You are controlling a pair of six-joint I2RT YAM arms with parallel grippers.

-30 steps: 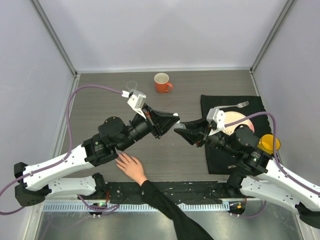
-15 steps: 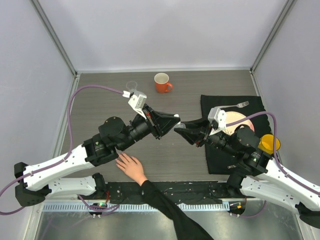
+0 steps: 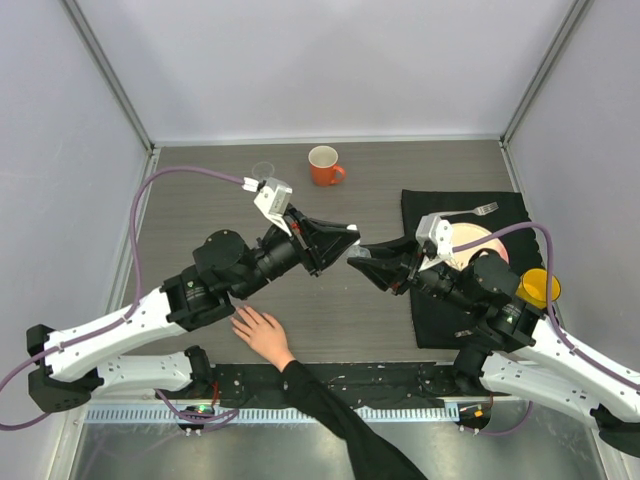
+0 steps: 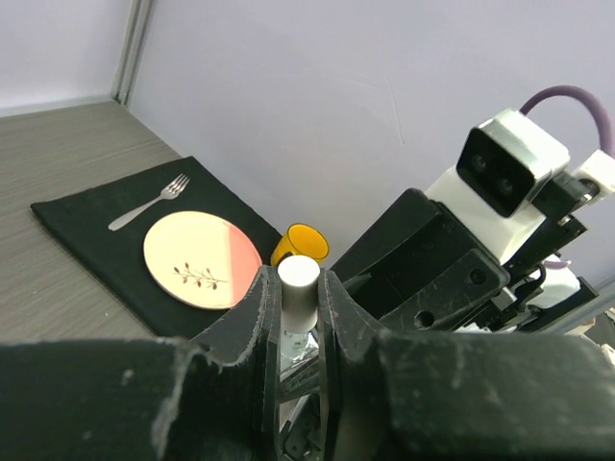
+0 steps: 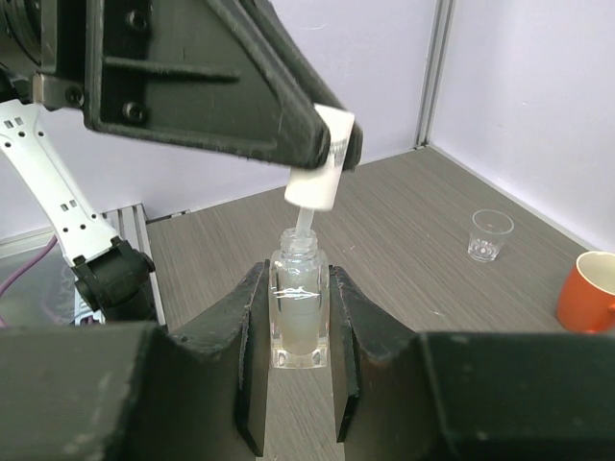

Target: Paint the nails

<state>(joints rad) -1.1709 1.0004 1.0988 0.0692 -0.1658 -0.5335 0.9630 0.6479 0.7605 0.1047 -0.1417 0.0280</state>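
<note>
A bare hand (image 3: pixel 262 333) with a black sleeve lies flat on the table near the front edge, below my left arm; its nails are too small to make out. Above the table's middle, my left gripper (image 3: pixel 350 238) (image 4: pixel 299 279) is shut on the white cap (image 4: pixel 298 285) (image 5: pixel 317 182). Facing it, my right gripper (image 3: pixel 358 258) (image 5: pixel 297 280) is shut on the small clear bottle (image 5: pixel 299 322). The cap sits just above the bottle's neck, its thin stem still reaching down into the opening. Both grippers are up and to the right of the hand, well apart from it.
An orange mug (image 3: pixel 323 165) and a small clear cup (image 3: pixel 263 170) stand at the back. On the right lies a black mat (image 3: pixel 432 315) with a plate (image 3: pixel 480 240) and a fork (image 3: pixel 485 209). A yellow cup (image 3: pixel 538 287) sits by my right arm.
My right gripper with the bottle has stayed where it was. The left gripper and the hand have hardly moved.
</note>
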